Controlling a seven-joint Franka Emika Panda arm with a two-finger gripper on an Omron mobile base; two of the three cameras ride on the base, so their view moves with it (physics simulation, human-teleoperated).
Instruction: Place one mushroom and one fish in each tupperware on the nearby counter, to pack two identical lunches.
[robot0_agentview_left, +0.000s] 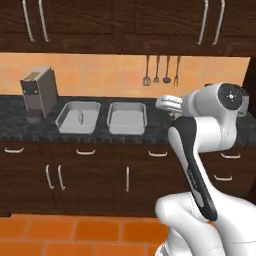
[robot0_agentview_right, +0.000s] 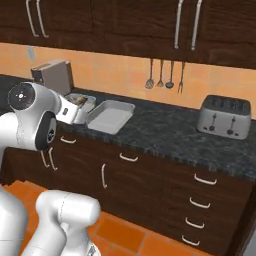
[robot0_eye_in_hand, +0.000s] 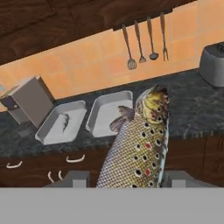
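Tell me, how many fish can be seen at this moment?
2. One small fish lies in the left tupperware; one big spotted fish is held in the gripper. Others may be hidden.

Pincer (robot0_eye_in_hand: 127, 178) clamping spotted fish (robot0_eye_in_hand: 138, 146), two tupperware trays (robot0_eye_in_hand: 61, 122) (robot0_eye_in_hand: 109, 112) beyond

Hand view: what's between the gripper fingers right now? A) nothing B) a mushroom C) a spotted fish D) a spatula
C: the spotted fish rises from between the gripper fingers, its head toward the two tupperware trays on the counter.
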